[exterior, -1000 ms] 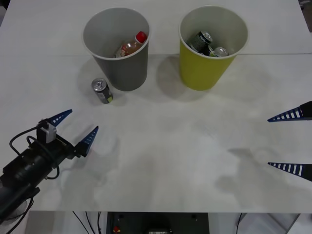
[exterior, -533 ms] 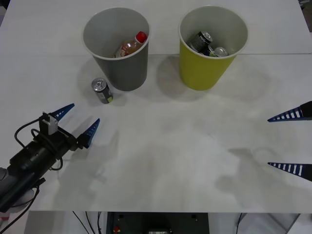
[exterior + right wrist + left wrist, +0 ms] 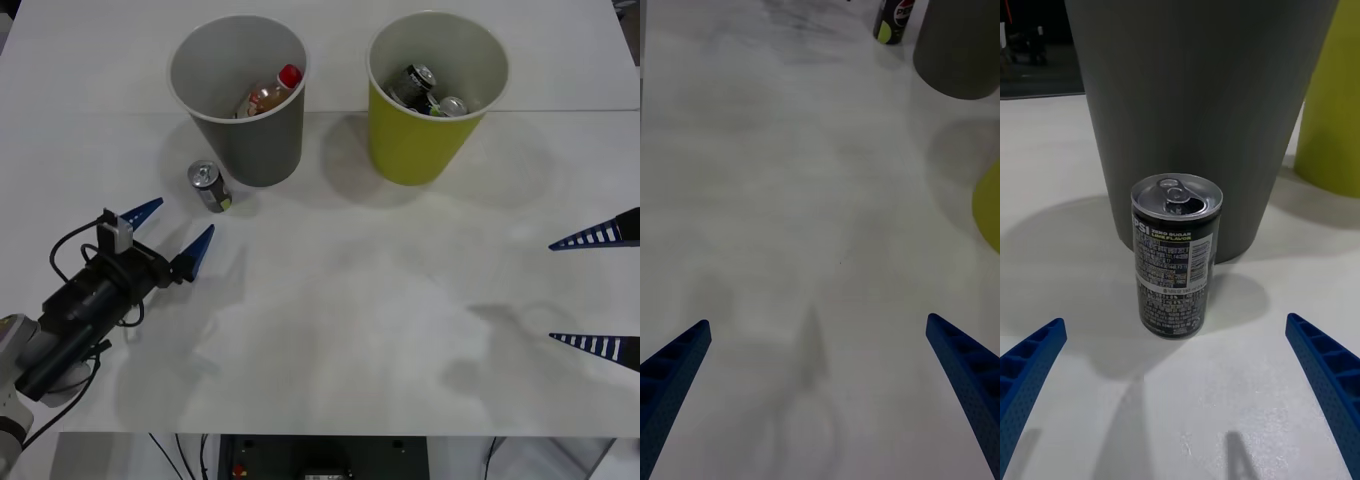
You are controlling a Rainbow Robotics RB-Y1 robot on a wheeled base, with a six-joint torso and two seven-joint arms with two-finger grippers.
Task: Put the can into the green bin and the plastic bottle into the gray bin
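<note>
A small dark can [image 3: 210, 186] [image 3: 1176, 255] [image 3: 894, 18] stands upright on the white table just left of the gray bin [image 3: 241, 98] [image 3: 1199, 97] [image 3: 959, 46]. My left gripper [image 3: 172, 230] is open a short way in front of the can, its blue fingers [image 3: 1026, 375] spread to either side of it. The plastic bottle [image 3: 270, 93] with its red cap lies inside the gray bin. The green bin [image 3: 434, 92] [image 3: 1330, 105] holds two other cans. My right gripper [image 3: 600, 290] hangs open at the table's right edge.
The two bins stand side by side at the back of the white table [image 3: 350, 300]. A seam runs across the table behind them. Black cables loop around my left wrist [image 3: 85, 290].
My left gripper has moved forward toward the can, staying open. The right gripper, can and bins have not moved.
</note>
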